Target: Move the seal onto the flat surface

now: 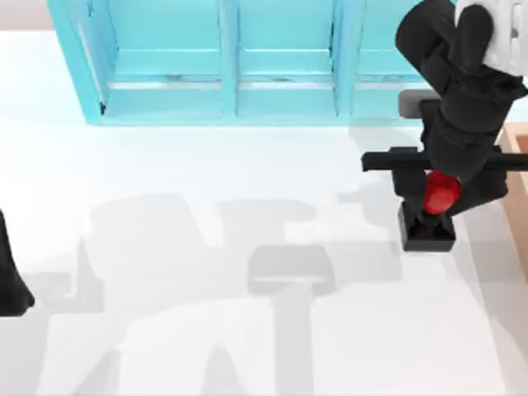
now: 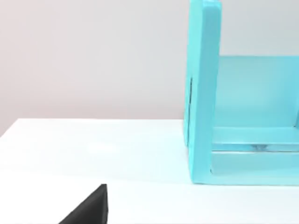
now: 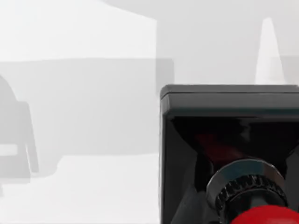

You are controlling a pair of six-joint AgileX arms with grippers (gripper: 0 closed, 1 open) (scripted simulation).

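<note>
Seal (image 1: pixel 432 216) sits at the right side of the desk (image 1: pixel 206 247), in front of the turquoise shelf unit (image 1: pixel 239 62) and well clear of its front edge. Its black square base appears to rest on the white surface, though contact is not certain from above, and the glossy red knob rises from the middle of that base. The right end effector (image 1: pixel 439 195) hangs directly over the seal, and its dark fingers sit around the red knob; whether they are clenched on it or released cannot be told from above. In the right wrist view the seal (image 3: pixel 229 154) looms close, black block below and a ribbed metallic collar under the red knob, with the pale desk (image 3: pixel 79 93) spread behind it. A tan wooden box (image 1: pixel 518 144) edge stands just beside the right arm, also in front of the shelf unit. The left arm is parked at the desk's left edge, far from the shelf unit (image 2: pixel 243 121).
</note>
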